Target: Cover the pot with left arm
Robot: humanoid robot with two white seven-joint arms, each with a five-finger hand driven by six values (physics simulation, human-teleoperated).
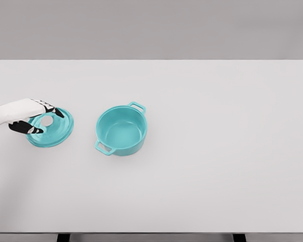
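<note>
Head view showed the left hand (36, 120) reaching over the teal lid (54, 132), fingers open on either side of its pale knob (47, 121), which was in plain view. Uncovered pot (121, 130) stood just right on the table (217, 151).

smooth teal pot (121, 130) and lid (55, 132), perhaps enamel

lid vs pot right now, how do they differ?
The lid is a shallow disc with a pale centre knob; the pot is deep, open and empty, with two side handles. The left hand is over the lid; nothing touches the pot. Both are teal and sit apart on the table.
</note>
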